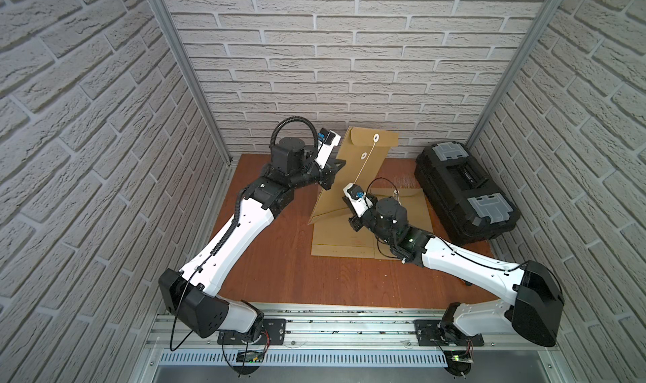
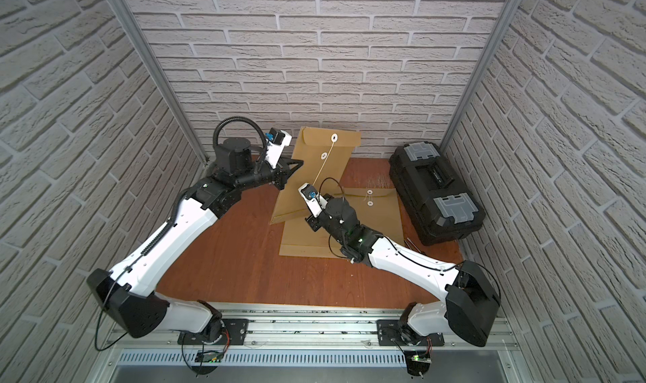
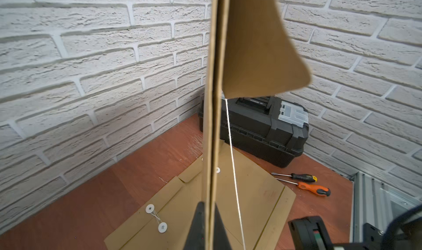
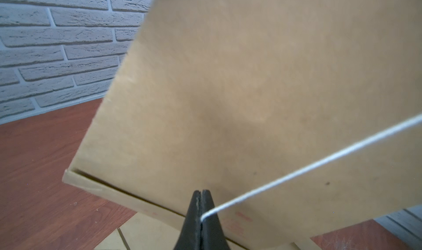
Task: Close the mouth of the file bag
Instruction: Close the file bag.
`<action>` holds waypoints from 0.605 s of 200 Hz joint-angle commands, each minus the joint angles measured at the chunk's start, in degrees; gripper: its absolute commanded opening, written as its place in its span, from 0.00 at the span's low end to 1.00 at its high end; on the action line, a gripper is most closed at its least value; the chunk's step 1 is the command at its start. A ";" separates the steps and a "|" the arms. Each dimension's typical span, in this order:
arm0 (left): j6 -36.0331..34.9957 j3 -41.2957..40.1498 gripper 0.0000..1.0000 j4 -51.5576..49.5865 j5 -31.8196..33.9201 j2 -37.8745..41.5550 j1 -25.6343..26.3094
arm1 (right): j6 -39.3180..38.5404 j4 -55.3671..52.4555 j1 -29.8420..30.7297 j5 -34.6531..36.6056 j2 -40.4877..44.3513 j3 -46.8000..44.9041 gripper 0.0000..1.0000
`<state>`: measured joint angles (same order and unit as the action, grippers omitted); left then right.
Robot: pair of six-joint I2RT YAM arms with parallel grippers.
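A brown file bag (image 1: 353,175) (image 2: 307,175) stands tilted on its lower corner near the back wall. My left gripper (image 1: 337,164) (image 3: 209,205) is shut on its side edge. The flap (image 3: 262,43) is folded over the mouth and stands slightly off the bag. A white button (image 1: 375,138) sits on the flap and another (image 1: 363,155) on the body. A white string (image 1: 360,171) (image 4: 319,164) runs taut from the flap button down past the lower one. My right gripper (image 1: 346,197) (image 4: 201,193) is shut on the string's end, in front of the bag's lower part.
A second file bag (image 1: 402,203) (image 3: 258,191) lies flat on the wooden table (image 1: 279,276) under the held one, its string wound round both buttons. A black toolbox (image 1: 465,189) stands at the back right. Two screwdrivers (image 3: 312,188) lie beside it. Brick walls close three sides.
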<state>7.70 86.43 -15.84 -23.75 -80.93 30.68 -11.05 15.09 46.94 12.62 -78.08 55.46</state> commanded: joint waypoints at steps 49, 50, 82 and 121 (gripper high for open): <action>7.96 -2.88 0.00 6.44 -15.51 -0.16 -2.95 | -7.81 -3.29 3.97 5.48 -2.32 5.44 0.03; 8.08 -2.91 0.00 6.48 -15.66 -0.18 -3.01 | -7.78 -3.30 4.01 5.44 -2.28 5.45 0.03; 11.38 -3.58 0.00 8.43 -18.81 -0.68 -3.39 | -7.48 -3.93 4.05 4.24 -1.99 5.40 0.03; 14.49 -6.26 0.00 12.53 -18.00 -0.33 -3.41 | -6.89 -4.06 4.02 4.89 -1.93 5.30 0.03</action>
<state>19.03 81.84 -10.46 -40.03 -81.62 27.44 -18.02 10.13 50.87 16.78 -80.40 59.96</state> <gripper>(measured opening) 0.056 0.047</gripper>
